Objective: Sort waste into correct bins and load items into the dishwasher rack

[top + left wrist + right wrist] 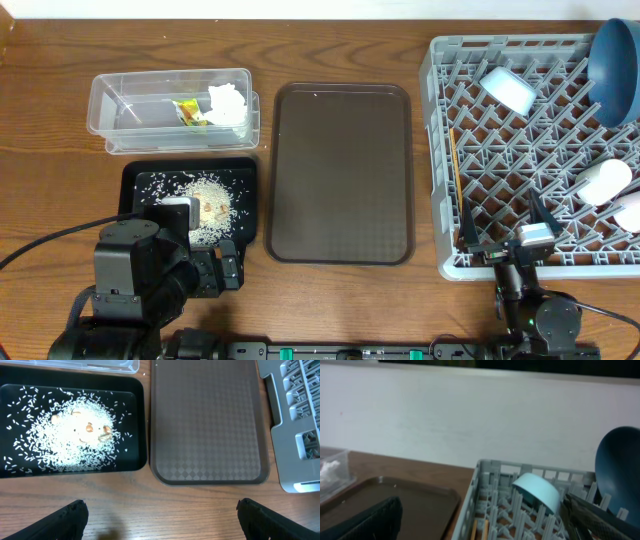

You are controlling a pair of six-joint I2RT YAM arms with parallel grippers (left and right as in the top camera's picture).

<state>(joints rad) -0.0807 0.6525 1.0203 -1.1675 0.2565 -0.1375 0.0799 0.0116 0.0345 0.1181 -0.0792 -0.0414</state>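
Landmark: the brown tray, lying in the middle of the table with nothing on it.
Paper waste: the wrapper and the tissue lie in the clear tub, left of the brown tray at its far end.
Food waste: the rice is heaped in the black tray, left of the brown tray at its near end.
Dishes: all sit in the rack, right of the brown tray. The plate stands on edge at the far corner and the bowl is tipped beside it. The white cup and the pink cup lie nearer, on the side away from the tray.
Chopsticks: their long axis runs near-to-far, parallel to the brown tray's long side, just inside the rack wall facing it.
Left gripper: fingers apart with nothing between them, over the black tray's near-right corner. The rice lies ahead and to the left.
Right gripper: fingers apart and empty, at the rack's near edge, right of the brown tray.
Nearer arm: left for the 2 bins, right for the rack.
Judgement: nothing seems left to sort — the task looks finished. Any tidying of the chopsticks would fall to the right arm, closing across their short axis.
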